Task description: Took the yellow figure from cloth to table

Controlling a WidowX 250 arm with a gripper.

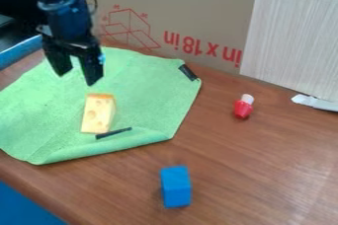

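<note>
The end effector (76, 73) hangs over the green cloth (148, 95) — released, its fingers spread apart. The yellow cheese figure (98, 115) lies on that cloth; a blue block (176, 187) sits on the counter (244, 169).

Yellow figure (98, 115) on the green cloth (145, 83)

You'll find the yellow figure left of centre in the frame: a cheese-like wedge with round hollows and an orange upper edge, its long side running roughly up and down the frame. It rests wholly on the cloth, which you see spread across the left side, its lower edge curled over, on the brown wood-grain worktop (241, 162).
</note>
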